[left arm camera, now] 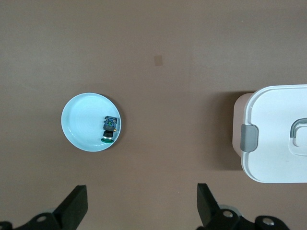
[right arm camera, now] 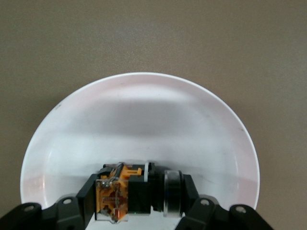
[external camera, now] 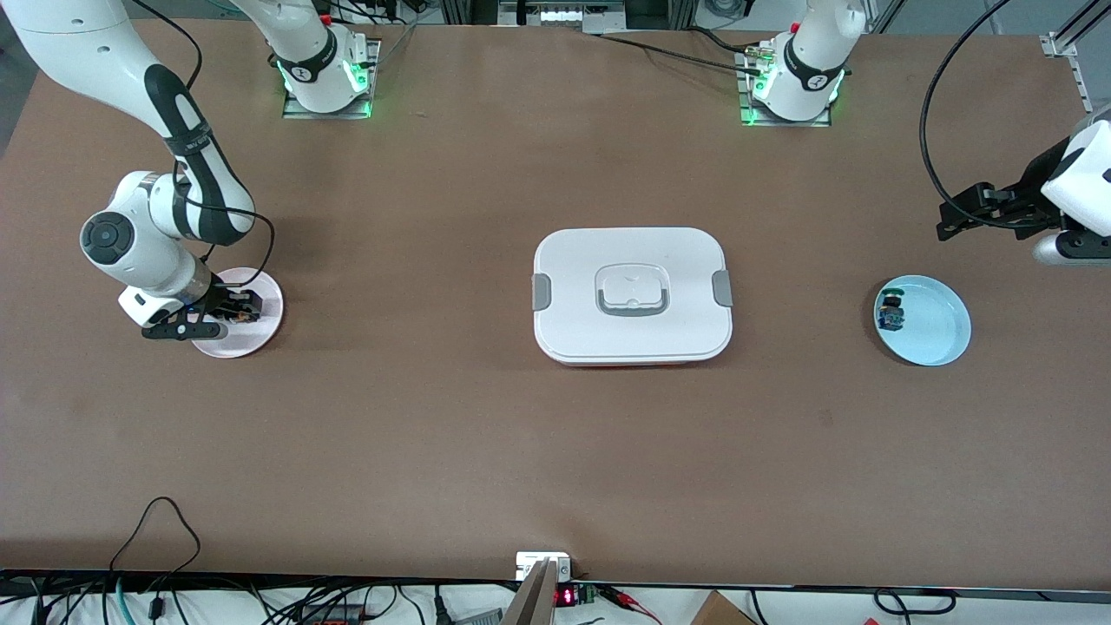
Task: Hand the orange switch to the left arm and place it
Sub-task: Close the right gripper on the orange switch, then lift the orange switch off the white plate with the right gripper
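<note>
While the right gripper (right arm camera: 139, 203) is pinching the orange switch (right arm camera: 136, 194) on the pink plate (external camera: 260, 299), toward the right arm's end from the box (external camera: 632, 295), the left gripper (left arm camera: 141, 206) is waiting spread above the table near the blue plate (external camera: 933, 325).

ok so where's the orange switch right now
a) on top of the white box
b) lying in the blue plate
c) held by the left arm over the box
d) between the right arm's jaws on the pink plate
d: the right wrist view shows the right gripper shut on the orange switch down in the pink plate; the left gripper hangs open over bare table beside the blue plate.
</note>
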`<action>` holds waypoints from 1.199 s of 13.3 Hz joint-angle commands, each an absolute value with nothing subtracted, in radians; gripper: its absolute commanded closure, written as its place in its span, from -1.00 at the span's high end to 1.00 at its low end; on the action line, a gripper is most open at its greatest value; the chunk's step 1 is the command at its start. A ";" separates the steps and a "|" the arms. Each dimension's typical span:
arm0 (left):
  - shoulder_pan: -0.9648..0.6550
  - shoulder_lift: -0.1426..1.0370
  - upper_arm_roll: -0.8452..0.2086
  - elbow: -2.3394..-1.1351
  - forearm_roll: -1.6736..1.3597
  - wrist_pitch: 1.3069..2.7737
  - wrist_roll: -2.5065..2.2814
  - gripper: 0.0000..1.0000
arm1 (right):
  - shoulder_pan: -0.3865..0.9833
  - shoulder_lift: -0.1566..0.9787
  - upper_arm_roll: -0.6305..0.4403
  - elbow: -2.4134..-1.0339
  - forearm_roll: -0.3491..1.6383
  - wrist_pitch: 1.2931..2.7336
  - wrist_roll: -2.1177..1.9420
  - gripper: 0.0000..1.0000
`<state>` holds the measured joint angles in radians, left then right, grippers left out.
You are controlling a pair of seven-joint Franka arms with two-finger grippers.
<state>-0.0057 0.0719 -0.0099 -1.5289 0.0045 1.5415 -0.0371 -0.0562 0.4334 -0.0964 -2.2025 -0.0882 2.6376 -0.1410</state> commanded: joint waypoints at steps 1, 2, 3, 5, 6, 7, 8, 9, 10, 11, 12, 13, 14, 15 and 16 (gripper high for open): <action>-0.023 0.081 -0.015 -1.506 0.040 1.525 -0.054 1.00 | -0.066 0.411 -0.092 -2.209 -0.100 2.597 -0.224 -0.61; -0.025 0.081 -0.015 -1.506 0.038 1.525 -0.052 1.00 | -0.066 0.405 -0.092 -2.204 -0.100 2.582 -0.274 -0.80; -0.023 0.081 -0.014 -1.505 0.038 1.525 -0.048 1.00 | -0.067 0.399 -0.097 -2.203 -0.100 2.576 -0.300 -0.87; -0.023 0.081 -0.012 -1.505 0.038 1.523 -0.048 1.00 | -0.069 0.371 -0.097 -2.203 -0.100 2.566 -0.301 -0.96; -0.023 0.081 -0.012 -1.505 0.038 1.523 -0.051 1.00 | -0.069 0.361 -0.097 -2.195 -0.095 2.548 -0.299 -0.99; -0.021 0.081 -0.012 -1.505 0.038 1.523 -0.052 1.00 | -0.066 0.357 -0.097 -2.177 -0.094 2.524 -0.299 -1.00; -0.021 0.081 -0.012 -1.505 0.037 1.523 -0.052 1.00 | -0.066 0.356 -0.095 -2.154 -0.091 2.490 -0.299 -1.00; -0.021 0.081 -0.012 -1.505 0.037 1.522 -0.054 1.00 | -0.066 0.345 -0.095 -2.131 -0.086 2.446 -0.298 -1.00; -0.021 0.080 -0.012 -1.505 0.035 1.520 -0.054 1.00 | -0.066 0.342 -0.095 -2.112 -0.087 2.409 -0.299 -1.00; -0.021 0.078 -0.012 -1.505 0.037 1.520 -0.054 1.00 | -0.061 0.330 -0.094 -2.097 -0.087 2.360 -0.301 -1.00; -0.018 0.078 -0.012 -1.505 0.037 1.520 -0.052 1.00 | -0.060 0.315 -0.086 -2.073 -0.087 2.305 -0.301 -1.00; -0.018 0.078 -0.012 -1.505 0.038 1.520 -0.052 1.00 | -0.052 0.301 -0.083 -2.042 -0.087 2.242 -0.301 -1.00; -0.018 0.078 -0.012 -1.505 0.038 1.520 -0.052 1.00 | -0.034 0.296 -0.084 -2.001 -0.087 2.183 -0.299 -1.00; -0.018 0.078 -0.012 -1.503 0.038 1.520 -0.051 1.00 | -0.023 0.296 -0.084 -1.968 -0.086 2.137 -0.298 -1.00; -0.018 0.080 -0.012 -1.502 0.040 1.520 -0.051 1.00 | -0.017 0.296 -0.083 -1.936 -0.084 2.087 -0.298 -1.00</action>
